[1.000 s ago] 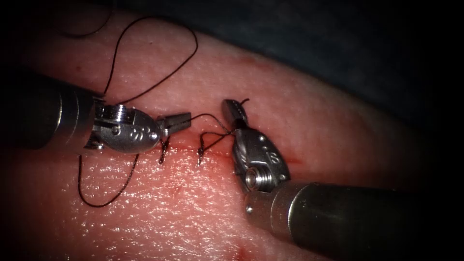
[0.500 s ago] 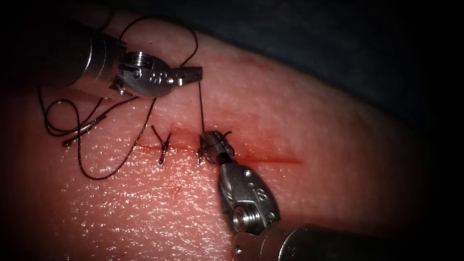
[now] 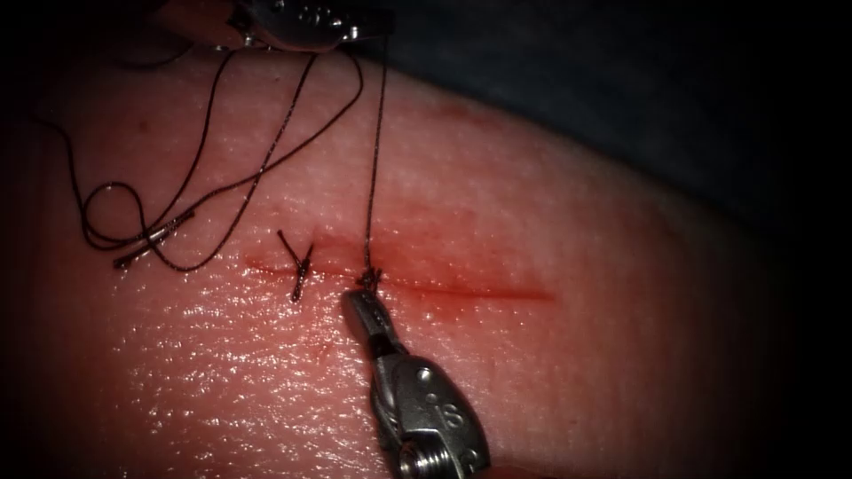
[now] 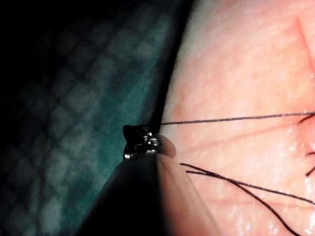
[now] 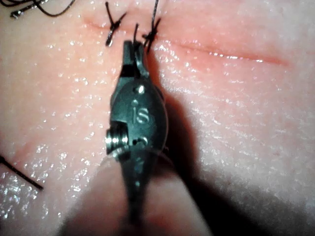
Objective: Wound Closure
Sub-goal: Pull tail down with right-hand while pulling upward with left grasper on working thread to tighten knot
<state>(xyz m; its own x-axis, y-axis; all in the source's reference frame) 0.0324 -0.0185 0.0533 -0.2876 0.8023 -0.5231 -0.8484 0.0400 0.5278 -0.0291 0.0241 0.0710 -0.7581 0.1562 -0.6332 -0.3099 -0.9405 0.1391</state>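
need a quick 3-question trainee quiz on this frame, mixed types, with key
1. True or false: the needle is stuck in the tissue.
2. The left tool holds: A needle, B thread, C tissue, D nothing.
3. How many stitches sit on the cut?
Key: 1 false, it lies loose on the tissue, left of the cut. 2 B; the right tool grips the short thread end by the knot. 3 two.

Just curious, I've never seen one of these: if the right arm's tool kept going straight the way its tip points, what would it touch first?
Probably the knot on the cut, just ahead of the right tool, where a taut thread rises; depth is unclear.
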